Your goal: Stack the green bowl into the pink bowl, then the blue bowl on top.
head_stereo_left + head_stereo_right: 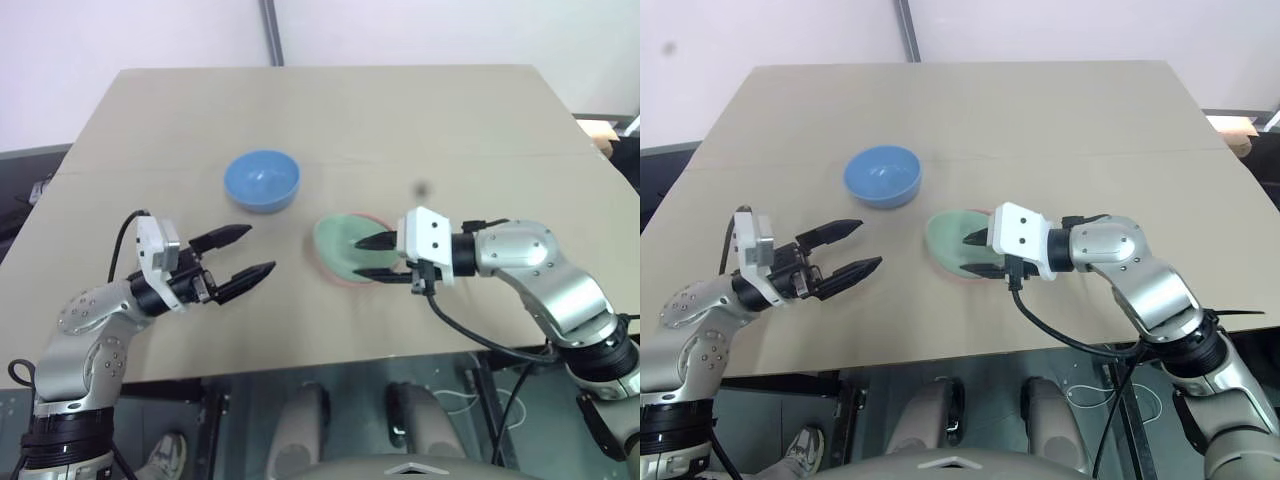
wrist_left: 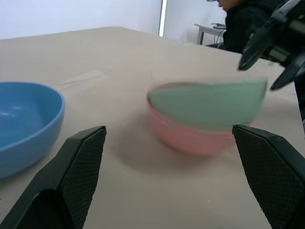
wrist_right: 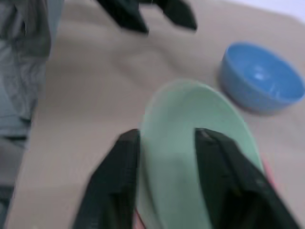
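Centrally on the tan table (image 1: 420,110), the green bowl (image 1: 340,243) sits tilted inside the pink bowl (image 2: 188,136). Black fingers of the right gripper (image 1: 375,257) straddle the green bowl's rim; whether they clamp it is unclear. Just beyond stands the blue bowl (image 1: 262,180). Nearby, the left gripper (image 1: 243,253) hovers, fingers spread, empty.

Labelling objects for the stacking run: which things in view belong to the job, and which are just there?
Job:
- green bowl, in the pink bowl, between the right gripper fingers
- blue bowl, alone on the table
- left gripper, open, empty

Just there:
- person in dark clothing beyond the table
- small table beside them
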Tool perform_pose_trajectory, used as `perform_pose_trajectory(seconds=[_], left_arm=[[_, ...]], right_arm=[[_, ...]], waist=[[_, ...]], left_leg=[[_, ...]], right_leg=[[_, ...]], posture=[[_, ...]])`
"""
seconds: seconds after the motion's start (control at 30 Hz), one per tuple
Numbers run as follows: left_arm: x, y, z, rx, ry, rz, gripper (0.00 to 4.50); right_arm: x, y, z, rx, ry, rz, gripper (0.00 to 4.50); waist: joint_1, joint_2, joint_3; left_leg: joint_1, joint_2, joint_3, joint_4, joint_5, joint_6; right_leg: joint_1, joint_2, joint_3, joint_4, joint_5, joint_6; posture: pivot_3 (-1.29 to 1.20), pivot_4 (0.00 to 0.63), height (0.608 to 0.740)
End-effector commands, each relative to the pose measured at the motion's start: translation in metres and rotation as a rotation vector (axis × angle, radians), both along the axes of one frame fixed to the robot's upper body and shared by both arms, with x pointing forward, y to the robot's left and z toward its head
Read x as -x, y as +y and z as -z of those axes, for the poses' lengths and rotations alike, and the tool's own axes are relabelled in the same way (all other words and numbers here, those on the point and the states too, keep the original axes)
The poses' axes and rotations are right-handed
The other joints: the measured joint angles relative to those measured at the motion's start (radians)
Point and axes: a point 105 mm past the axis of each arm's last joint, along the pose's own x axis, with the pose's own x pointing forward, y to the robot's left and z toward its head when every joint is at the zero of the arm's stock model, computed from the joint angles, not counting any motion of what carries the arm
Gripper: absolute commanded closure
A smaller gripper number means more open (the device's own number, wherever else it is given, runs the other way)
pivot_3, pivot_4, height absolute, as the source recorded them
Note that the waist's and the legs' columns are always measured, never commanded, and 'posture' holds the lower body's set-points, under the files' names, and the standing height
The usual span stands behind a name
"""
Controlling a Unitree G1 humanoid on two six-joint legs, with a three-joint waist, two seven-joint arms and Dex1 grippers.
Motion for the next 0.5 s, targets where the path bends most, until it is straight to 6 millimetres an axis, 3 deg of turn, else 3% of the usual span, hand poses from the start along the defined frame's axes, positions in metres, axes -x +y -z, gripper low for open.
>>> perform_pose_trajectory(seconds=[0.03,0.07,0.2,0.3,0.37,0.5], left_arm=[[-0.006,0.004,-0.018,-0.046,-0.066,-0.05,0.0],[-0.009,0.005,-0.02,-0.092,-0.08,-0.08,0.0],[-0.033,0.017,-0.039,-0.409,-0.206,-0.226,0.0],[-0.048,0.023,-0.057,-0.583,-0.258,-0.263,0.0],[-0.065,0.02,-0.066,-0.809,-0.332,-0.244,0.0],[-0.096,0.012,-0.057,-1.104,-0.329,-0.144,0.0]], right_arm=[[-0.003,0.001,-0.013,-0.03,-0.113,0.005,0.71],[-0.005,-0.001,-0.02,-0.062,-0.134,0.025,0.27],[0.001,-0.02,-0.054,-0.187,-0.123,0.07,0.27],[0.008,-0.033,-0.061,-0.199,-0.107,0.098,0.27],[0.008,-0.043,-0.063,-0.222,-0.089,0.156,0.27],[0.0,-0.054,-0.067,-0.248,-0.11,0.257,0.27]], waist=[[0.0,0.0,0.0],[0.0,0.0,0.0],[0.008,0.0,0.0],[0.013,0.0,0.0],[0.025,0.0,0.0],[0.024,0.0,0.0]], left_leg=[[0.0,0.0,0.0,0.0,0.0,0.0],[0.0,0.0,0.0,0.0,0.0,0.0],[0.0,0.0,-0.001,0.0,0.0,0.0],[0.0,0.0,0.0,0.0,0.0,0.0],[0.0,0.0,0.0,0.0,0.0,0.0],[0.001,0.0,0.001,0.0,0.0,0.0]], right_leg=[[0.0,0.0,0.0,0.0,0.0,0.0],[0.0,0.0,0.0,0.0,0.0,0.0],[0.0,0.001,0.0,0.001,0.0,0.0],[0.0,0.001,0.0,0.0,0.0,0.0],[0.0,0.001,0.0,0.0,0.0,0.0],[0.001,0.001,0.0,0.0,0.0,0.0]], posture=[[0.0,0.15,0.74],[0.0,0.15,0.74],[0.0,0.15,0.74],[0.0,0.15,0.74],[0.0,0.15,0.74],[0.0,0.15,0.74]])
